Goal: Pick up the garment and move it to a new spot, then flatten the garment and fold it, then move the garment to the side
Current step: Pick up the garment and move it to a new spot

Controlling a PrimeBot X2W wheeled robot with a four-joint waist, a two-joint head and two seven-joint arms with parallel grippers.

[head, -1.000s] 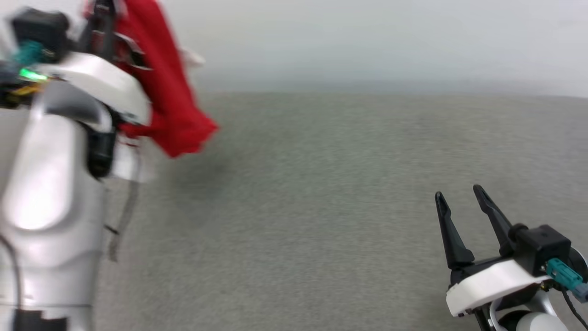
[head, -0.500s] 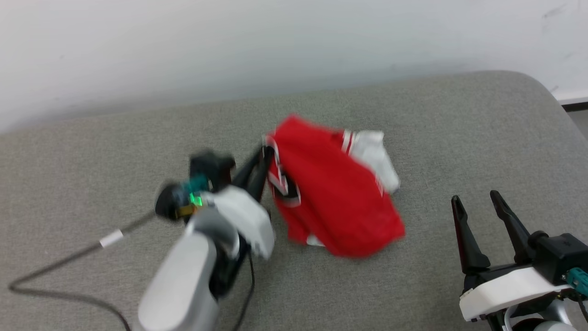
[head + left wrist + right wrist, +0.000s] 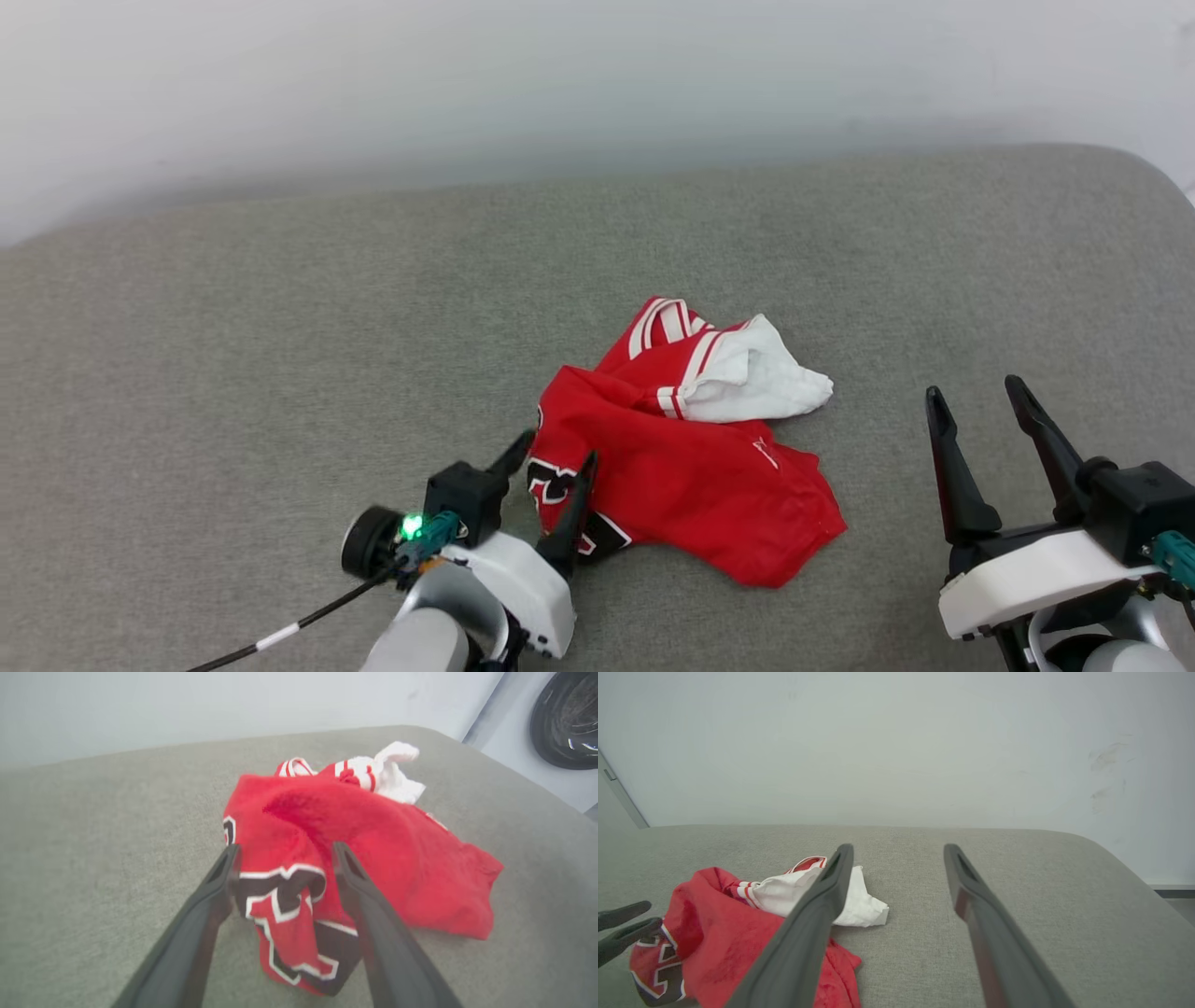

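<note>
Over the grey cushion [image 3: 280,327], the left gripper [image 3: 556,450] straddles the red jersey [image 3: 691,476] at its edge, fingers spread. The right gripper [image 3: 973,387] hovers apart, fingers wide.

Left pincer [image 3: 558,447] spread, right pincer [image 3: 973,387] spread

**Down goes the garment [image 3: 691,467]!**
Dangling high from the left gripper [image 3: 558,446] a second ago, it now lies crumpled on the cushion [image 3: 280,373]. The fingers [image 3: 201,924], pinched shut until now, spring apart and straddle its printed edge.
</note>
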